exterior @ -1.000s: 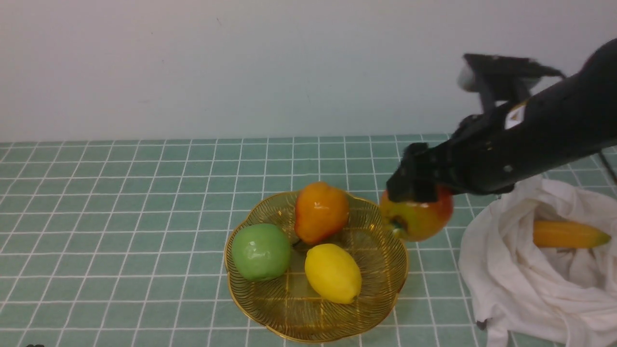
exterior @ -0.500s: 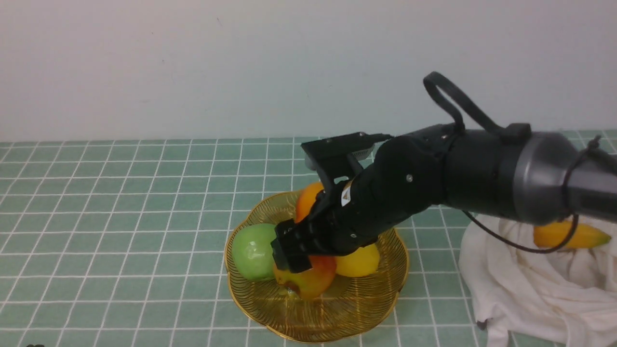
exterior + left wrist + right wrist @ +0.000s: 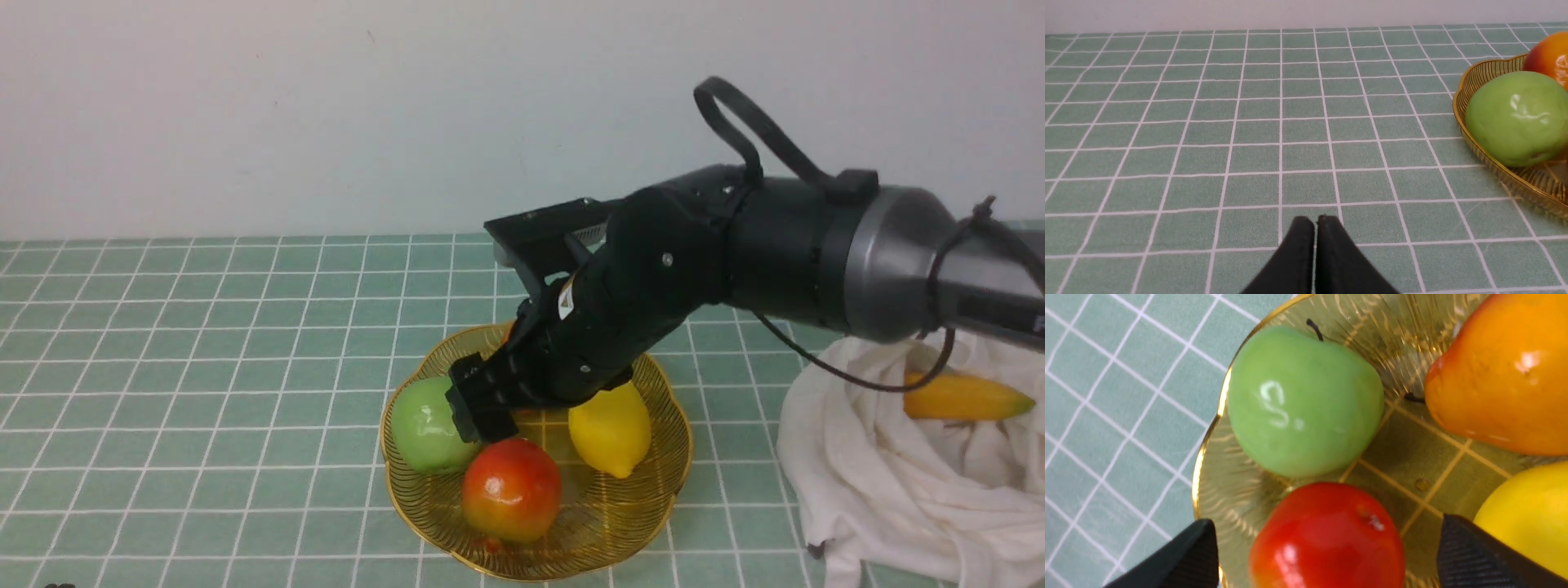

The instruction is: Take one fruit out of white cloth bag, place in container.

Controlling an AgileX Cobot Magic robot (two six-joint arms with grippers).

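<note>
Green squared cloth with white lines covered the table, and a plain pale wall rose behind it. Near the middle sat the dish, golden wire with a scalloped rim. The apple lay inside it at the near edge, red on top and fading to yellow-green below, resting on the wires and free of any grip. Just to its left and a little farther back was the green apple; whether the two touched I could not tell. The lemon lay to the apple's right, also in the dish. The pear stood at the far side of the dish, mostly hidden behind the arm in the front view but plain in the right wrist view.

The right gripper hung low over the dish, just above and behind the apple, its arm reaching in from the right. Its jaws stood spread wide, holding nothing: in the right wrist view the two black fingers flanked the apple with a clear gap on each side.

The bag lay crumpled on the cloth to the right of the dish, near it but apart, its mouth loose. A banana showed among the folds at the far right.

The left gripper hovered over the cloth left of the dish, apart from it, jaws pressed together with nothing between them
</note>
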